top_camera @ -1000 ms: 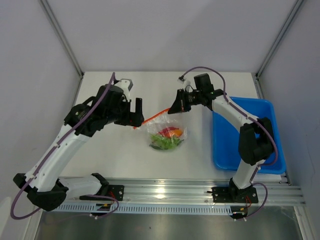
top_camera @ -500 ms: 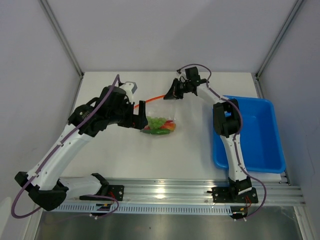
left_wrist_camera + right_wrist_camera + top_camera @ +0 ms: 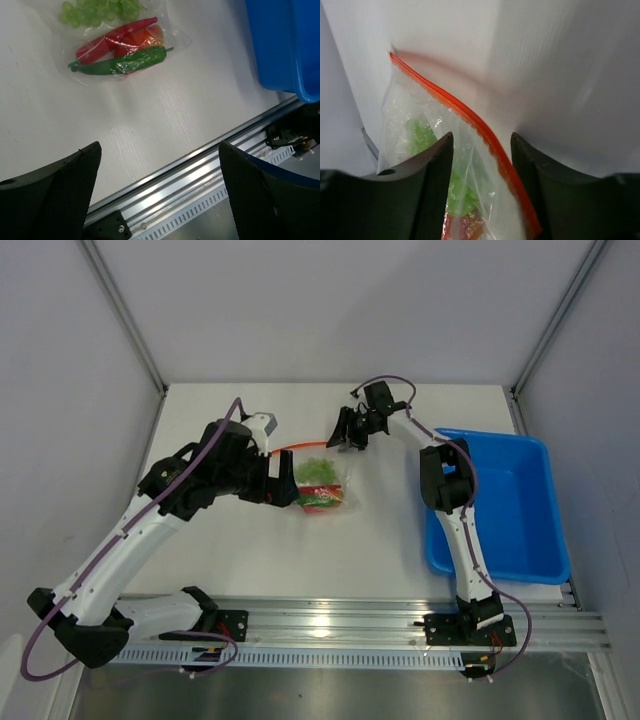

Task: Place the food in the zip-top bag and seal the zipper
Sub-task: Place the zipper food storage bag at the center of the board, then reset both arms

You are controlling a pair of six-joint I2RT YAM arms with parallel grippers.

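Two arms, one table (image 3: 250, 550), entered by view.

Top external: zip-top bag (image 3: 322, 483) lies on the table between the arms, towards the far side, with the food (image 3: 320, 497) inside as a green, red and orange cluster. Zipper (image 3: 300, 446) runs along the bag's far edge. Left tool (image 3: 280, 485) is held high above the table. Right tool (image 3: 343, 437) is at the right end of the zipper. Blue tray (image 3: 500, 540) stands at the right, well apart from the bag.

Left wrist: left tool (image 3: 160, 150) has its fingers (image 3: 60, 195) wide apart, with nothing between them. The bag (image 3: 172, 37) lies flat on the table (image 3: 150, 115) ahead. It contains green grapes (image 3: 95, 10), a red pepper (image 3: 115, 37), an orange piece (image 3: 147, 36) and a green pepper (image 3: 125, 62). The tray (image 3: 280, 45) is at upper right and a metal rail (image 3: 200, 185) runs below.

Right wrist: right tool (image 3: 481, 137) has its fingers (image 3: 427, 180) parted, one on each side of the zipper (image 3: 445, 97). The strip runs through the gap; whether either finger touches it cannot be told. Clear bag plastic (image 3: 405, 115) hangs beside the strip, with green food (image 3: 422, 135) visible through it.
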